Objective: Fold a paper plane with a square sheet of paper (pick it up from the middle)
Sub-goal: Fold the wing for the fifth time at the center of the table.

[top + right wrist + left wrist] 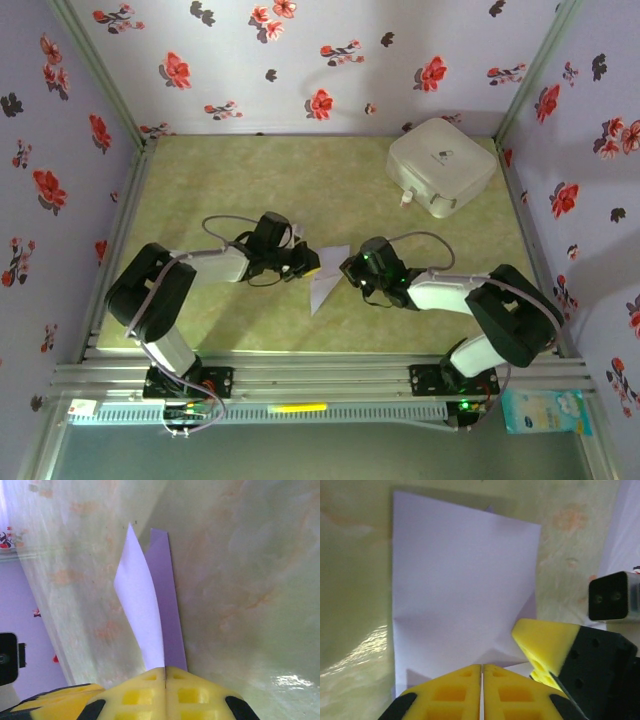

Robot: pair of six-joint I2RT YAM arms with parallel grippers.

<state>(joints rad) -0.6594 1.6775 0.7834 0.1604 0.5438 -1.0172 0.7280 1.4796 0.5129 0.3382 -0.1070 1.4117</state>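
The square sheet of paper [328, 285] is pale lavender and partly folded, and it lies between my two grippers at the table's near middle. My left gripper [312, 264] is shut at the sheet's left edge. In the left wrist view its yellow tips [482, 666] meet on the near edge of the sheet [465, 580]. My right gripper [348, 268] is shut on the opposite edge. In the right wrist view two flaps of the sheet [145, 610] run into its closed tips [165, 668]. One right fingertip [542, 640] shows beside the left tips. A paper plane is out of view.
A white rounded box [440, 165] stands at the back right of the green table [250, 180]. Flowered walls close in three sides. A metal rail [320, 375] runs along the front edge, with a pale blue packet [545, 410] beyond its right end.
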